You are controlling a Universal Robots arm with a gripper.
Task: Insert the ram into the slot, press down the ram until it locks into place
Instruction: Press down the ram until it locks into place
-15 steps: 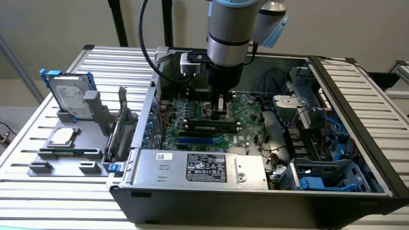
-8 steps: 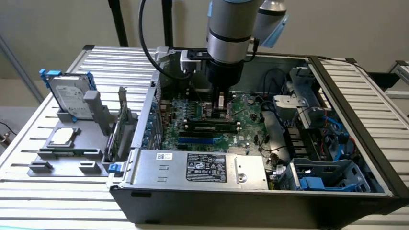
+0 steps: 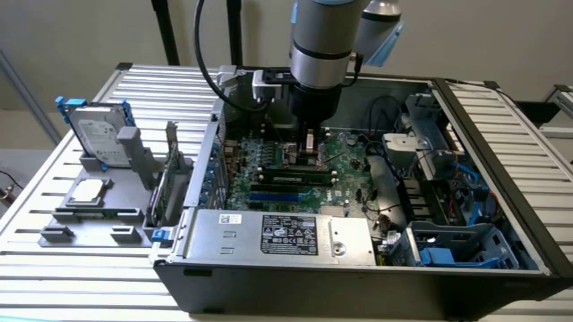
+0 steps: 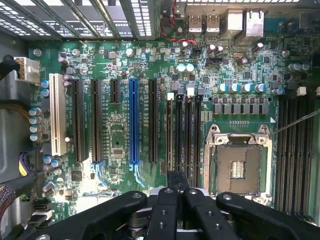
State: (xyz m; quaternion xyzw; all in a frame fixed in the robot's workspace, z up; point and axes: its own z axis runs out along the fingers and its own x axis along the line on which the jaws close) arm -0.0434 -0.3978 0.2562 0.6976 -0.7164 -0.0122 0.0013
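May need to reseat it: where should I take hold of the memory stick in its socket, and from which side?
Take the memory stick by the middle of its top long edge, probably from straight above, pinching its two flat faces: it stands on edge, and white clips guard both ends.

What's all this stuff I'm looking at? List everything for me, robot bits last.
computer case: one, black, open, on slatted table
motherboard: one, green, inside case
memory sockets: several, black, either side of processor socket
blue socket: one, among black card sockets
ram: one, dark, seemingly lying in a socket
power supply: one, silver, in case
hard drive: one, silver, on grey stand, exterior view's left
expansion card: one, green, upright beside case
robot arm: one, silver, above case
gripper: one, black, over memory sockets
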